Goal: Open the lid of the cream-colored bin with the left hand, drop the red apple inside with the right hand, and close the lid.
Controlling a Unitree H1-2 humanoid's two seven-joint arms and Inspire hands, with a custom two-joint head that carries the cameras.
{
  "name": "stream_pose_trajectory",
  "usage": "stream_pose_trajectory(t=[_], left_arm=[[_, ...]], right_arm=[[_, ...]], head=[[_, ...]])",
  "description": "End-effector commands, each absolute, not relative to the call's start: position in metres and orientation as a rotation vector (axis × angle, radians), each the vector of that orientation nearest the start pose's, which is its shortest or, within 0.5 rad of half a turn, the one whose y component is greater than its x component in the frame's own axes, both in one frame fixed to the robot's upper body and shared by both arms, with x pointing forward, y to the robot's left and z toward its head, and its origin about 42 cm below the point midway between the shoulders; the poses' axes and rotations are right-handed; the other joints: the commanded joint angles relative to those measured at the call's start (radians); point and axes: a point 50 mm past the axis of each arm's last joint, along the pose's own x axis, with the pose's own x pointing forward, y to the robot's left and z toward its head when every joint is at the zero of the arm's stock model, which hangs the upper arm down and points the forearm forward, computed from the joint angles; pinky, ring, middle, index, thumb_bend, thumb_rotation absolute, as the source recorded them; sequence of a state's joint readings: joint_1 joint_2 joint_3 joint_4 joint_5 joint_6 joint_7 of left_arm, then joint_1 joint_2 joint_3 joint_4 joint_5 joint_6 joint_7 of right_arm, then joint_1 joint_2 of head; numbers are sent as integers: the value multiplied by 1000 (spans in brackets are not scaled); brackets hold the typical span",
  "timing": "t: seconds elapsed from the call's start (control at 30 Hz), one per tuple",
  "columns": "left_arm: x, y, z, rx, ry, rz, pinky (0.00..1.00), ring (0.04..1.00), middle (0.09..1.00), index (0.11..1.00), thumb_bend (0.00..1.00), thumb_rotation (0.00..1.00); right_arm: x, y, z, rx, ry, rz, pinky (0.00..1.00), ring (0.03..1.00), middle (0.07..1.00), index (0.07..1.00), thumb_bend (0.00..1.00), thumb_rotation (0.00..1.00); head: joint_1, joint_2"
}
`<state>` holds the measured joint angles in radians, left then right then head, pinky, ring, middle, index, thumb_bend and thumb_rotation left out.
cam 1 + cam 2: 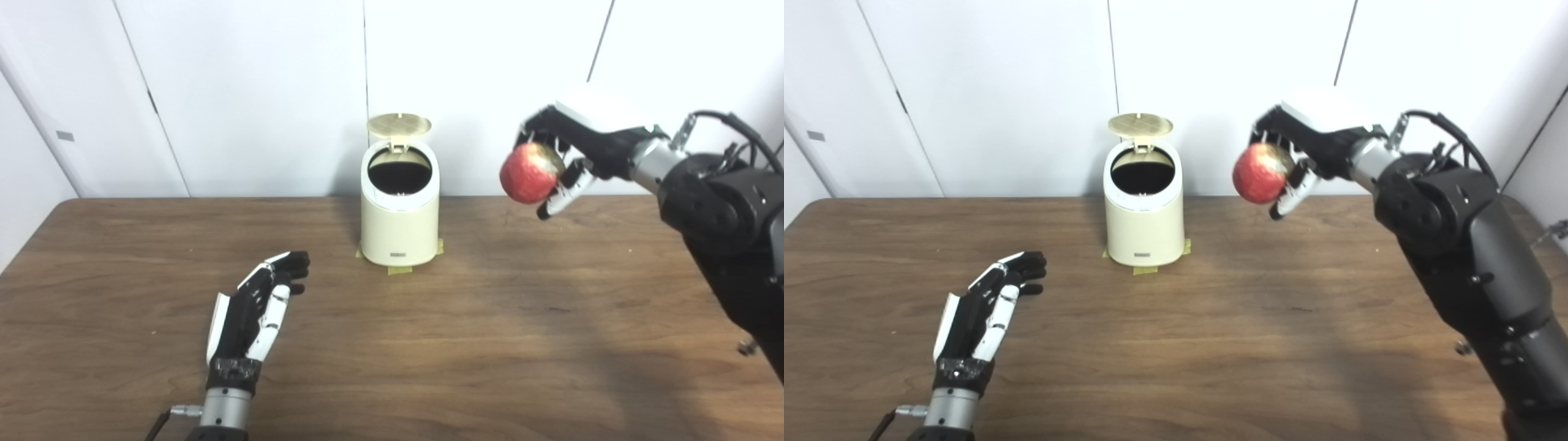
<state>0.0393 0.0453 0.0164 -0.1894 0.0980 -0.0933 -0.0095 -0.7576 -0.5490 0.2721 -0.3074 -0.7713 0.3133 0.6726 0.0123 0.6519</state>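
Note:
The cream-colored bin (399,226) stands at the back middle of the table, its round lid (399,125) tipped up behind a dark open mouth. High in the air to the right of the bin, my right hand (572,147) is shut on the red apple (529,173), roughly level with the bin's top. My left hand (257,309) hovers low over the table at the front left, open and holding nothing, well short of the bin.
The brown wooden table (465,331) spreads across the view. Yellow tape (401,269) marks the bin's foot. White wall panels stand close behind the table's far edge.

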Motion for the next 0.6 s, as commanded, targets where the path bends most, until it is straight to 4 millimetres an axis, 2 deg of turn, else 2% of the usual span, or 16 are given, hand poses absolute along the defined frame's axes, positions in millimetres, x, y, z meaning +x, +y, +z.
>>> stream_pose_trajectory(t=[0.0, 0.03, 0.07, 0.1, 0.13, 0.2, 0.23, 0.3, 0.37, 0.57], left_arm=[[276, 226, 155, 144, -316, 7, 697, 755, 764, 741, 284, 697], [276, 225, 155, 141, -313, 8, 697, 754, 764, 742, 291, 692], [276, 225, 154, 139, -310, 10, 696, 754, 764, 742, 294, 690], [276, 224, 154, 133, -305, 11, 694, 753, 764, 741, 295, 688], [276, 223, 154, 128, -298, 12, 693, 758, 766, 744, 293, 684], [276, 221, 153, 119, -294, 15, 683, 757, 765, 743, 284, 674], [276, 220, 153, 114, -296, 16, 682, 757, 764, 742, 283, 667], [277, 218, 152, 108, -297, 19, 687, 755, 761, 738, 280, 652], [277, 217, 151, 112, -297, 21, 684, 751, 757, 735, 283, 643], [278, 214, 150, 126, -290, 15, 692, 749, 756, 736, 283, 656]], right_arm=[[395, -203, 425, -1418, -521, 253, 360, 420, 475, 483, 530, 0], [395, -196, 426, -1406, -539, 262, 380, 493, 509, 465, 525, 0], [396, -189, 428, -1395, -550, 270, 448, 568, 526, 453, 523, 0], [397, -180, 429, -1391, -572, 282, 411, 543, 531, 453, 523, 0], [398, -171, 431, -1398, -600, 296, 336, 456, 513, 466, 526, 0], [402, -156, 431, -1395, -636, 317, 253, 346, 451, 479, 528, 0], [403, -149, 431, -1381, -640, 325, 244, 335, 446, 479, 529, 0], [407, -137, 428, -1365, -634, 331, 237, 374, 466, 497, 521, 0], [411, -128, 425, -1358, -624, 332, 204, 358, 448, 517, 514, 0], [430, -102, 415, -1290, -601, 349, 215, 351, 445, 532, 511, 0]], head=[[1, -1], [2, -3], [2, -3], [3, -4], [3, -4], [5, -4], [6, -4], [9, -4], [10, -5], [16, -6]])
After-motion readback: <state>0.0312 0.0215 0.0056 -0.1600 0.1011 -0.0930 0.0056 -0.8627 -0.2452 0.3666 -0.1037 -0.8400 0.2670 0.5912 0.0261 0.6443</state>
